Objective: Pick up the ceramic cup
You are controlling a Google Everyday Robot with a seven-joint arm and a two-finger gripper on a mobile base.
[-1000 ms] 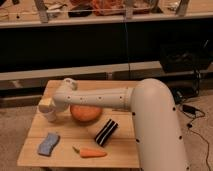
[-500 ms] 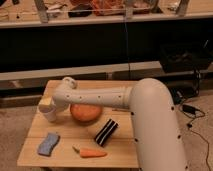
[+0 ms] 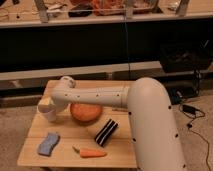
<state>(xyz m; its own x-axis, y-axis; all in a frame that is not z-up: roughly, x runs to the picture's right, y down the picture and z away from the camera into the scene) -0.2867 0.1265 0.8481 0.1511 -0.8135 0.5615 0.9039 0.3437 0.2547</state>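
The ceramic cup (image 3: 48,113), small and cream-white, stands at the left edge of the wooden table (image 3: 75,159). My white arm reaches across the table from the right. My gripper (image 3: 51,104) is at the end of it, right at the cup's top and touching or nearly touching it. The wrist hides most of the gripper. The round orange dish (image 3: 86,112) sits just right of the cup, partly under the arm.
A black object with white stripes (image 3: 106,132) lies in front of the dish. A carrot (image 3: 92,153) and a blue cloth (image 3: 48,143) lie near the front edge. A dark shelf unit stands behind the table. Cables (image 3: 192,110) lie on the floor at right.
The arm and gripper have stayed at the cup with hardly any movement. The cup stands in the same place.
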